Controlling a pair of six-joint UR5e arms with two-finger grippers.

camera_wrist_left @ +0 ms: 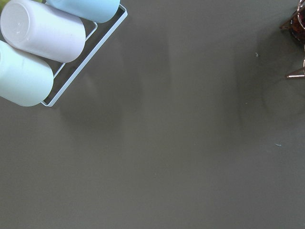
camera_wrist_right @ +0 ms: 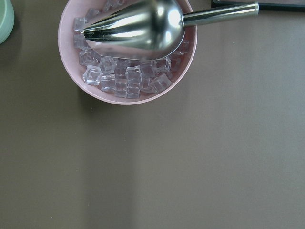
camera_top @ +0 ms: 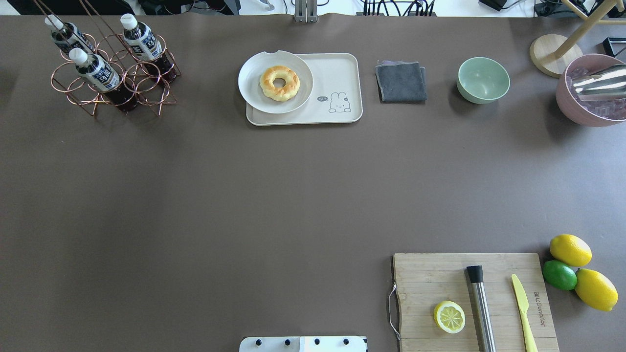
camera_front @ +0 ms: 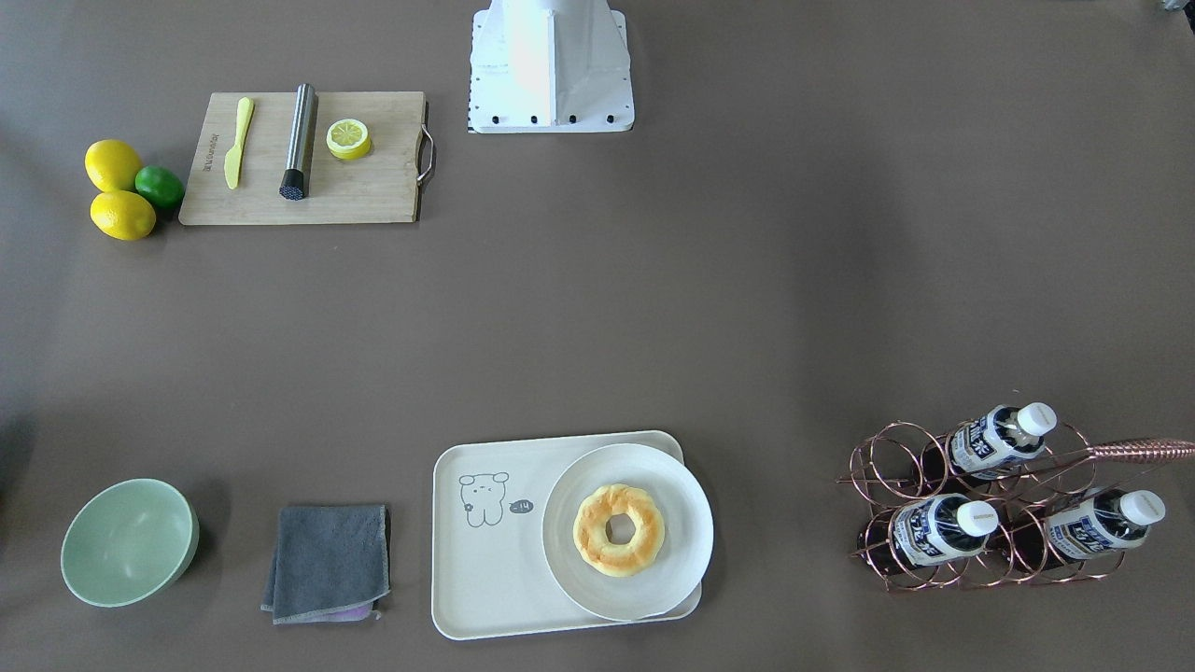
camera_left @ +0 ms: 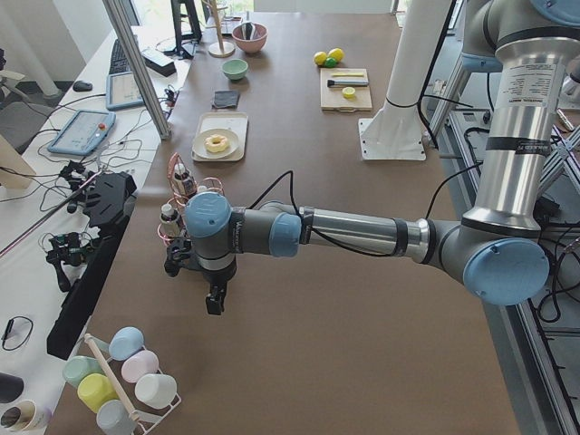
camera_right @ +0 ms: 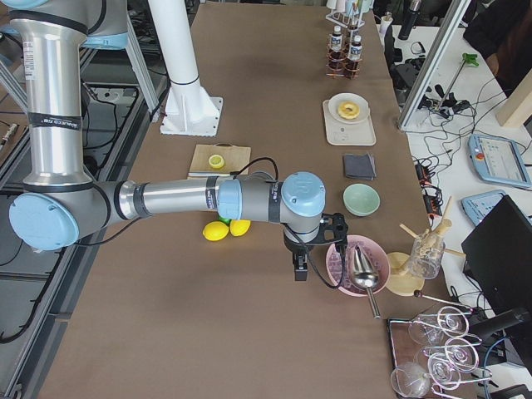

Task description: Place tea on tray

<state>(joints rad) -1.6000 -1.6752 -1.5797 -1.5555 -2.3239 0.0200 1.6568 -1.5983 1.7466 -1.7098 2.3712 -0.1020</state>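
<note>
- Three small clear plastic tea bottles (camera_front: 943,529) each have a dark blue and white label. The writing on the labels is too small to read.
- The wooden cutting board (camera_front: 373,187) has small print near one edge. I cannot read it.
- The cream-white plastic tray (camera_front: 485,579) has a little rabbit drawing (camera_front: 484,499) on it.
- The table has a plain brown-grey cover (camera_front: 597,327). In the left side view, a white desk (camera_left: 27,281) full of gear runs along the table.
- The tea bottles hold a dark red-brown drink and have white screw caps. They lean in a copper wire rack (camera_front: 882,467) on the robot's left, well apart from the tray.
- No bottle is on the tray. A round white plate (camera_front: 672,569) sits on it and hangs over its edge, and a ring-shaped bun (camera_front: 618,529) lies on the plate.
- The left gripper (camera_left: 215,301) hangs over bare table near the rack. I cannot tell if its fingers are spread or pressed together.
- The right gripper (camera_right: 300,268) hangs just beside a pink bowl of ice cubes (camera_wrist_right: 128,93). A shiny metal scoop (camera_wrist_right: 138,24) rests in the bowl. I cannot tell how this gripper's fingers stand either.
</note>
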